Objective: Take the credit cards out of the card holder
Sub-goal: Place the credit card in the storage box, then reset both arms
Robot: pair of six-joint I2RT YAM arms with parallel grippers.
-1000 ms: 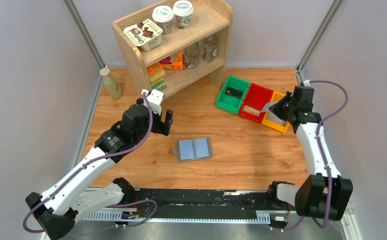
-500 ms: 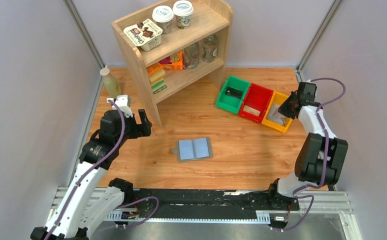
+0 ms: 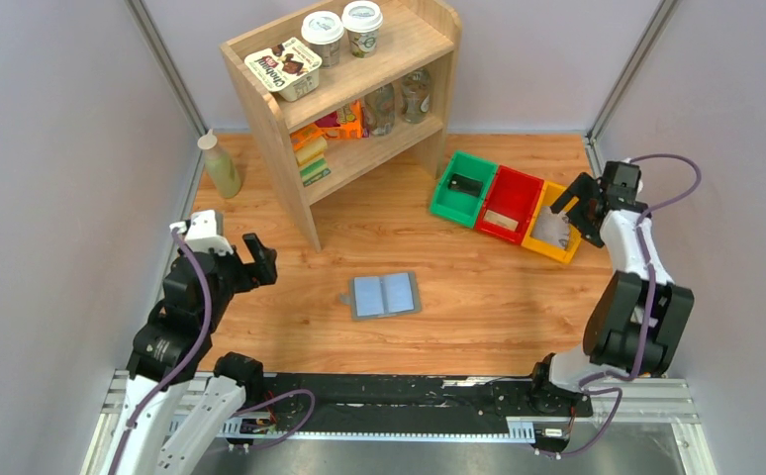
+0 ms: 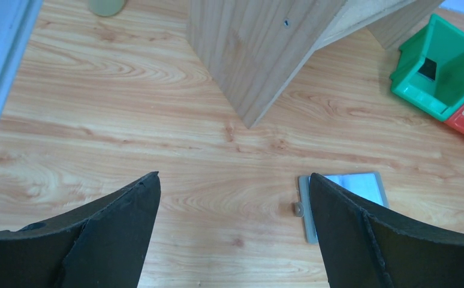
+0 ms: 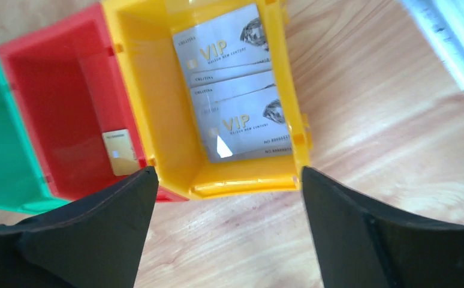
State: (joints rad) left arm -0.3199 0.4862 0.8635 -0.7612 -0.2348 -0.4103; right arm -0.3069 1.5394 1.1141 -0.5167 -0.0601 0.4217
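The right pincer (image 5: 226, 180) hangs with its two dark fingers wide apart and nothing between them, directly over the yellow bin (image 5: 241, 183), where several silvery credit cards (image 5: 235, 114) lie flat and overlapping, glossy, with gold lettering. Just beside it, the red bin (image 5: 62, 78) holds a small beige card (image 5: 120, 153), and next to that stands the green bin (image 3: 448, 203); all three are hard moulded plastic with steep walls. Across the grained wooden bench (image 3: 478, 307), well apart from both arms, the card holder (image 3: 384, 294) lies opened like a book, its pale blue-grey inner faces up and a small tab on its left edge; no card shows in its pockets, though I cannot be sure they are empty. The left pincer (image 4: 232, 180) is likewise spread and empty, hovering over the bench near the foot of the wooden shelf (image 3: 359, 89). The cards look light, stiff and slick, best nipped by a protruding short edge. The holder seems soft and light enough to slide, so one flap would likely need pinning down.
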